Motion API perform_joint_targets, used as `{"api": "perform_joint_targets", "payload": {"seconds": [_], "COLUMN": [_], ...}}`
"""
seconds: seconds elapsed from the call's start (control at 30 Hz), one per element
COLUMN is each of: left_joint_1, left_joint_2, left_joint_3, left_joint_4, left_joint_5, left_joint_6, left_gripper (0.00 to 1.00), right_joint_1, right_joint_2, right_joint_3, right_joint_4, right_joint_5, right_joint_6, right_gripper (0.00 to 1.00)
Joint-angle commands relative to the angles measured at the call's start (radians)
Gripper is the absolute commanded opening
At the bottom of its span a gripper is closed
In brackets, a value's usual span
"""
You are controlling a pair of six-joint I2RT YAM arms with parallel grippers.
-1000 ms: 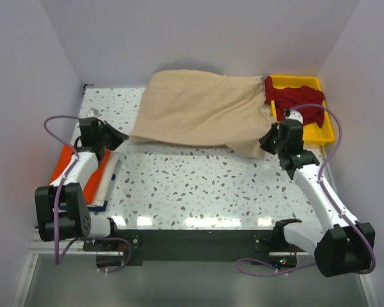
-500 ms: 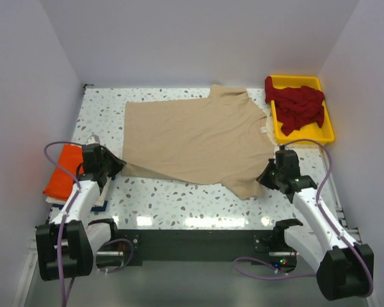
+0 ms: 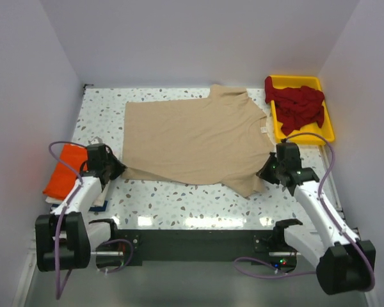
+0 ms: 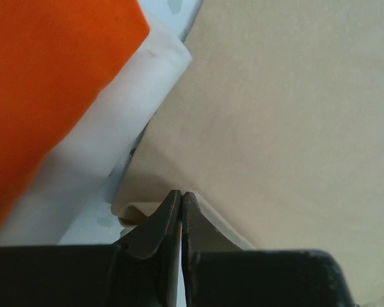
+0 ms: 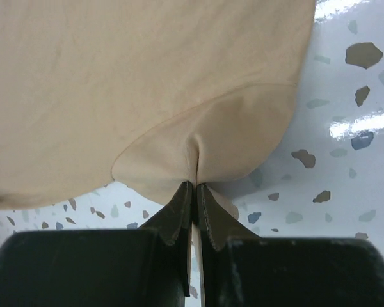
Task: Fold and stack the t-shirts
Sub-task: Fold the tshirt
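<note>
Beige t-shirt (image 3: 192,137) lay spread flat across the speckled table (image 3: 179,198). Left gripper (image 4: 180,195) was pinching its near-left hem corner, jaws pressed tight on the cloth. Right gripper (image 5: 193,185) was pinching a fold at the near-right corner in the same way. Orange t-shirt (image 3: 63,178) rested on a white one (image 4: 115,128) at the left edge. Dark red t-shirts (image 3: 297,105) were heaped in the yellow tray (image 3: 326,134).

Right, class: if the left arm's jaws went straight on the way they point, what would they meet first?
The beige t-shirt: the left jaws are shut on its corner, and its cloth seems to spread straight ahead of them.
</note>
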Motion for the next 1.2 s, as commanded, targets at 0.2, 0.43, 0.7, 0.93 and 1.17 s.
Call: {"api": "perform_joint_targets", "payload": {"seconds": [0.2,0.43,0.7,0.93,1.17], "left_joint_1": [-0.066,-0.067,-0.066,-0.063,-0.056], "left_joint_2": [0.213,0.268,0.366,0.378,0.38], "left_joint_3": [0.212,0.278,0.375,0.405,0.408], "left_joint_4": [0.076,0.067,0.041,0.032,0.03], "left_joint_5": [-0.08,-0.106,-0.114,-0.132,-0.154], "left_joint_6": [-0.076,-0.093,-0.096,-0.096,-0.099], "left_gripper": [0.0,0.0,0.0,0.0,0.0], "right_joint_1": [-0.003,-0.008,-0.035,-0.077,-0.095], "right_joint_2": [0.39,0.556,0.682,0.73,0.764], "right_joint_3": [0.283,0.404,0.533,0.571,0.596], "right_joint_4": [0.166,0.188,0.186,0.192,0.208], "right_joint_5": [0.015,-0.001,-0.033,-0.065,-0.091], "right_joint_6": [-0.015,-0.026,-0.031,-0.026,-0.012], "right_gripper": [0.0,0.0,0.0,0.0,0.0]}}
